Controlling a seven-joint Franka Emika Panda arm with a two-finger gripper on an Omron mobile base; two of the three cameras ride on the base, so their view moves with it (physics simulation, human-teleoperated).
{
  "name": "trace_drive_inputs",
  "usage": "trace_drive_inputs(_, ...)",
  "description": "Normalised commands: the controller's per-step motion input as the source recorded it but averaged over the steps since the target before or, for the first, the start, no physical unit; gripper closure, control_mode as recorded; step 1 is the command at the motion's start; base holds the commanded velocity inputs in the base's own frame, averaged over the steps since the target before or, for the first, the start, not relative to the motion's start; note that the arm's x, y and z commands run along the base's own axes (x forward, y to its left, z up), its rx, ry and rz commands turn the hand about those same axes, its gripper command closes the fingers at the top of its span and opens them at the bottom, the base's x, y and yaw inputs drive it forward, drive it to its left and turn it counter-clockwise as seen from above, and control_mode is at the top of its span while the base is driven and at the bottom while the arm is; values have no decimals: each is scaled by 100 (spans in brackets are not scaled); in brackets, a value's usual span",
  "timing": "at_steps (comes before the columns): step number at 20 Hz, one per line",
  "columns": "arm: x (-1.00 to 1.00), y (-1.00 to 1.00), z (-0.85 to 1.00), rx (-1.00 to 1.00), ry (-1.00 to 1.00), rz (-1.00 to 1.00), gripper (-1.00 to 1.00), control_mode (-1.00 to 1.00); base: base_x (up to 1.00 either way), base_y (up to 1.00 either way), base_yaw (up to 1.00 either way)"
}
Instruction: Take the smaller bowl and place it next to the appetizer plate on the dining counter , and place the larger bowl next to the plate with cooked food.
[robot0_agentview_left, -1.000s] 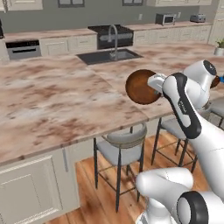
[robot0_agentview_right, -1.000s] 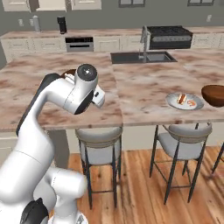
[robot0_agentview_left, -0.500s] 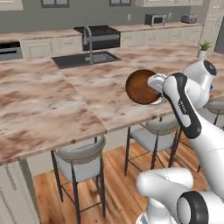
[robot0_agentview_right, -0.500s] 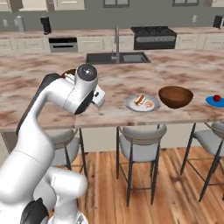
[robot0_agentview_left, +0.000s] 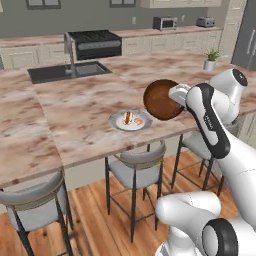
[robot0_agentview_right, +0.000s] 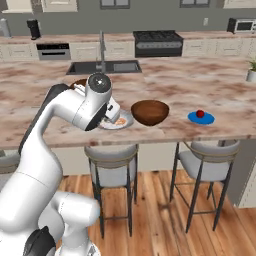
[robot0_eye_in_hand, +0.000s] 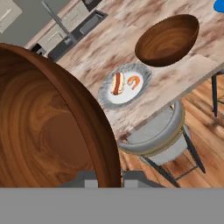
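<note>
On dining counter, two plates, one bowl, hand clamping smaller bowl.

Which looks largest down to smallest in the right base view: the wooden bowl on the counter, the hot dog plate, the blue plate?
1. larger bowl
2. plate with cooked food, partly hidden by the arm, so unsure against the bowl
3. appetizer plate, clearly smallest

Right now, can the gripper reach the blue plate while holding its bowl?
Not yet: the gripper holds the small bowl clear of the counter, but the blue plate sits too far to the right, near the front edge with bare stone around it, apart from the big bowl.
</note>
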Motion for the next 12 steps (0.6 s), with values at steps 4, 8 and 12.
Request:
trace_drive_inputs(4,0,0,0,0,0,0,100,100,0,-97,0)
trace_drive_inputs(8,0,0,0,0,0,0,100,100,0,-85,0)
trace_drive_inputs(12,0,0,0,0,0,0,100,100,0,-87,0)
